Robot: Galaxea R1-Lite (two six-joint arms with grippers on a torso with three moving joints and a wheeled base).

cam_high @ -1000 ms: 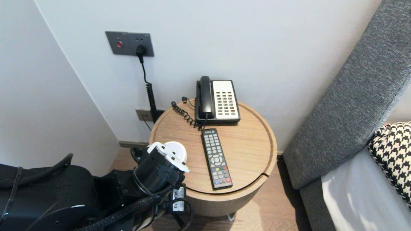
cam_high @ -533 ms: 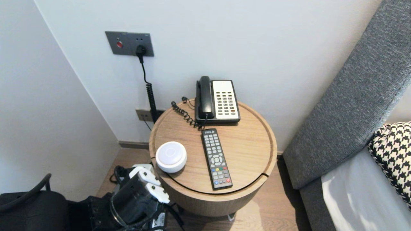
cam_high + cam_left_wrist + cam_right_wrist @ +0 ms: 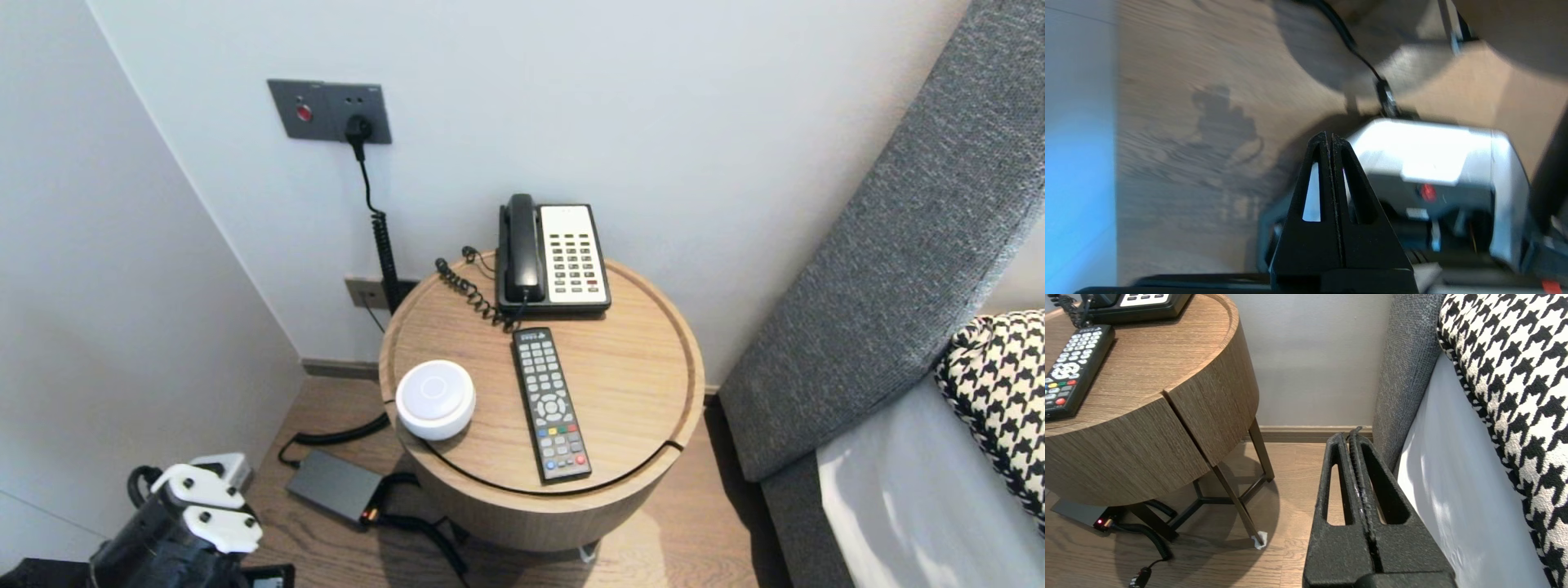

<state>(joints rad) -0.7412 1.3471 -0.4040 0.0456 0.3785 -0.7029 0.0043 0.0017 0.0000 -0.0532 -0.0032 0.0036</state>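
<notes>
1. Left gripper: high over the floor, well to the left of the round table and about level with its top or above it. Its two fingers are pressed together with nothing between them. Held so far left, it probably clears the table's edge.
2. Pale casing with a red light, just beside those fingers. It is smeared, so what it is cannot be told.
3. Wall plate: above and left of the table. A coiled cord drops from its plug and passes behind the table's rim, where its end is hidden.
4. Power brick: flat on the floor at the table's left foot. It is the nearest thing to the left gripper but apart from it, and likely lies there because its leads are short.
5. White round device: on the table's top, near its left front edge.
6. Telephone: at the table's back, against the wall, presumably to be near its socket.
7. Remote: lengthwise along the table's middle, just in front of the telephone.
8. Right gripper: low, to the right of the table, between it and the grey headboard. Its fingers are together and empty. It is absent from the head view.
9. Chequered cushion: far right of the table, cut off by the frame.
</notes>
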